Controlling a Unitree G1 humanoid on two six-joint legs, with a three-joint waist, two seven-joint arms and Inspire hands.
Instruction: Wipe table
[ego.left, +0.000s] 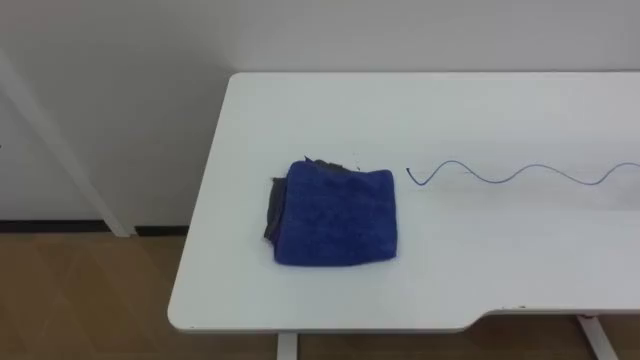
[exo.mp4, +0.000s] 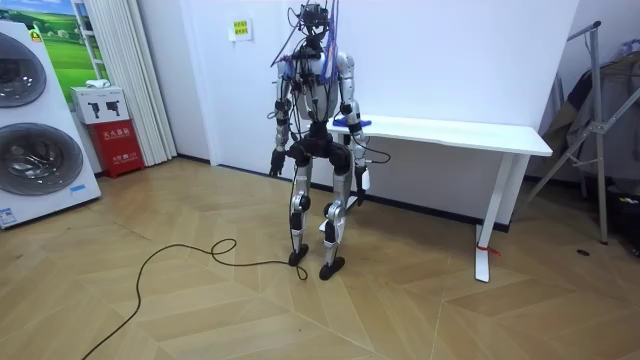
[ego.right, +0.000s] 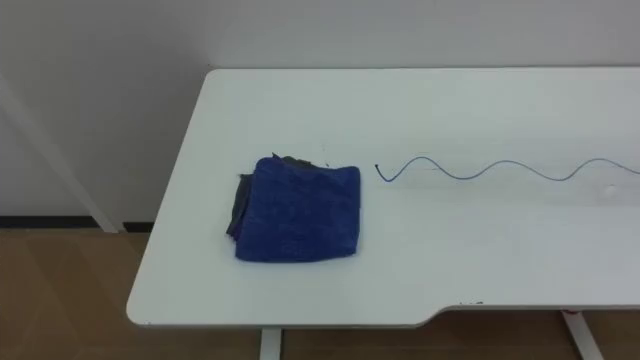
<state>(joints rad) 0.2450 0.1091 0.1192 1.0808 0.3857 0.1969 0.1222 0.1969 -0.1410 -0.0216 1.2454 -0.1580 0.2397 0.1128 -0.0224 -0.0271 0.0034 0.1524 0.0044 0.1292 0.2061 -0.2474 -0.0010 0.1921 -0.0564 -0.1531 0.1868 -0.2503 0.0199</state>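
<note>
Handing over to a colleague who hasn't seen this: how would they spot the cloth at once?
Find the white table against the wall. Near its left end lies a folded blue cloth, with dark grey fabric peeking out at its left edge. Its only neighbour is a wavy blue line to its right.

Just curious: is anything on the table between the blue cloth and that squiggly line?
Nothing: both eye views show bare white table between the blue cloth and the squiggly line.
</note>
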